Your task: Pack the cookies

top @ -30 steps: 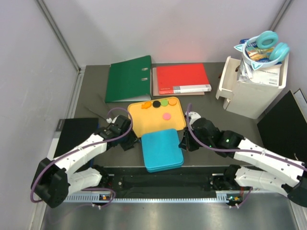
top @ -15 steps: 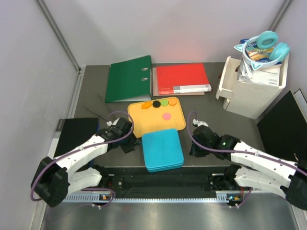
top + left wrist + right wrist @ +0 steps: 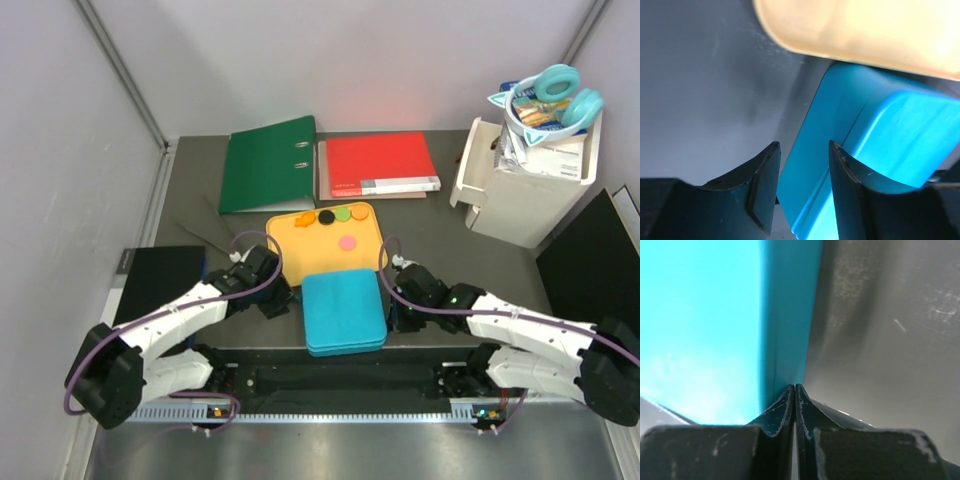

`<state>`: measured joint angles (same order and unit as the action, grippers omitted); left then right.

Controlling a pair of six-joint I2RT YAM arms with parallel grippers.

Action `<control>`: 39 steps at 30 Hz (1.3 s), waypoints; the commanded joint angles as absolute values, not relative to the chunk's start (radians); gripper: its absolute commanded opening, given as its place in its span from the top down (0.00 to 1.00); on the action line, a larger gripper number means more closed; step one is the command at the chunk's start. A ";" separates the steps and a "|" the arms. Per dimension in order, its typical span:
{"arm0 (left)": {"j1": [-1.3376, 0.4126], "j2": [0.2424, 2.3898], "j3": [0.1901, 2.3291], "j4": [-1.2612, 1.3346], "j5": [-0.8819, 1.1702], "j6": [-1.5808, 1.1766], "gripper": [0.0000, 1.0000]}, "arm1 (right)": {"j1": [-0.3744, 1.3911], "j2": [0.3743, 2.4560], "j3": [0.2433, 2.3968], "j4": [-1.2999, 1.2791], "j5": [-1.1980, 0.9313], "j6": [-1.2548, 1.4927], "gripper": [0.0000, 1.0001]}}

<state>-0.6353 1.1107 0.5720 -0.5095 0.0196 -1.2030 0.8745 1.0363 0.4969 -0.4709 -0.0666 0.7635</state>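
Observation:
The cookies lie on an orange tray [image 3: 300, 250]: an orange one [image 3: 302, 221], a black one [image 3: 326, 216], a green one [image 3: 342, 213], another orange one [image 3: 359, 212] and a pink one [image 3: 347, 241]. A closed blue tin [image 3: 344, 312] lies just in front of the tray, overlapping its near edge. My left gripper [image 3: 283, 300] is at the tin's left edge. In the left wrist view its jaws [image 3: 804, 150] stand a little apart, with the tin's edge [image 3: 815, 165] between them. My right gripper [image 3: 393, 312] is shut and empty, its tips [image 3: 794, 390] against the tin's right side wall [image 3: 785, 340].
A green binder [image 3: 268, 163] and a red book [image 3: 378, 165] lie at the back. A white box [image 3: 520, 185] holding headphones [image 3: 560, 95] stands at the back right. Black panels lie at the far left [image 3: 160, 280] and far right [image 3: 595, 255].
My right gripper has swung left to the tin's right side. My left gripper has moved right to the tin's left edge. The tin has straightened and shifted slightly right.

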 commanded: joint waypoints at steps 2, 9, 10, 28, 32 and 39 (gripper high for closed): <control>-0.652 1.103 0.591 -0.374 0.100 -1.213 0.51 | 0.868 1.038 0.512 -0.356 -0.136 0.773 1.00; -0.653 1.121 0.624 -0.399 0.097 -1.193 0.51 | 0.868 1.031 0.531 -0.415 -0.098 0.779 1.00; -0.653 1.120 0.626 -0.408 0.092 -1.190 0.51 | 0.868 1.023 0.537 -0.432 -0.086 0.775 1.00; -0.638 0.965 0.690 -0.775 -0.245 -1.203 0.50 | 0.868 0.862 0.698 -0.738 0.120 0.700 1.00; -0.640 0.910 0.716 -0.839 -0.221 -1.158 0.61 | 0.868 0.919 0.813 -0.690 0.126 0.680 1.00; -0.646 0.839 0.675 -0.868 -0.094 -1.054 1.00 | 0.835 1.144 1.041 -0.650 0.091 0.621 1.00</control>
